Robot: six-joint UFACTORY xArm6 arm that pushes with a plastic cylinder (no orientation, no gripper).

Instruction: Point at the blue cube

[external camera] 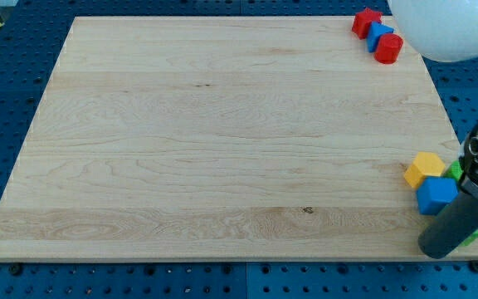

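The blue cube [436, 195] sits near the board's right edge, low in the view. A yellow block [424, 167] touches it on its upper left. A green block [456, 172] peeks out just right of the yellow one, mostly hidden by the arm. My dark rod comes down from the right, and my tip [436, 247] rests on the board just below the blue cube, a small gap apart from it.
At the view's top right a red star-shaped block [366, 21], a small blue block [380, 35] and a red cylinder [388, 48] cluster together. A white rounded object [446, 29] overhangs the top right corner. The wooden board [222, 141] lies on a blue perforated table.
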